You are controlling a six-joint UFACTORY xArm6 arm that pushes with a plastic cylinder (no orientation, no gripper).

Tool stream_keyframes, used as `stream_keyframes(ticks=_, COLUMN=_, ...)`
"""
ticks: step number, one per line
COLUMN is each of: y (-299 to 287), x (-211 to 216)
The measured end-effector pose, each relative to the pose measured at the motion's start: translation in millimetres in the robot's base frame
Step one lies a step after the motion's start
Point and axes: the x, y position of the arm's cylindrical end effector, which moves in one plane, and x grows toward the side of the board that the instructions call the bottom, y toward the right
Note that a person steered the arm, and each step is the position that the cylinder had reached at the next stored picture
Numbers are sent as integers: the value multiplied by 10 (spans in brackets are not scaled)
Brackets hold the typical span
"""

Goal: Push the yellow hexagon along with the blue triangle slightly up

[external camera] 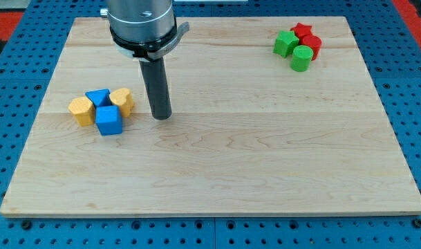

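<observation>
My tip [162, 116] is a bare rod end with nothing to grasp or release; it rests on the board [217, 166], touching no block. It stands just to the view's right of the yellow heart [123, 101]. Taking that heart as landmark: the blue triangle [97, 97] touches its left side, the yellow hexagon [81, 110] sits further left, and the blue cube [108, 120] lies just below-left. Far to the right, near the board's top, cluster a green star [286, 43], green cylinder [301, 59], red star [303, 30] and red cylinder [312, 45].

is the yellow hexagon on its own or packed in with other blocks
Packed in. The yellow hexagon sits at the left of a tight cluster, against the blue triangle and blue cube. My tip stands apart, right of the cluster.
</observation>
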Motion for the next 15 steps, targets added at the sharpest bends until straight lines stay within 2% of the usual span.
stream_keyframes(ticks=2, y=5, x=-26)
stream_keyframes(ticks=4, y=502, x=478)
stream_keyframes(ticks=5, y=178, x=746)
stream_keyframes(ticks=6, y=-443, x=951)
stream_keyframes(ticks=7, y=-1273, x=679)
stream_keyframes(ticks=8, y=-1517, x=255)
stream_keyframes(ticks=10, y=-1582, x=260)
stream_keyframes(ticks=15, y=-1328, x=140)
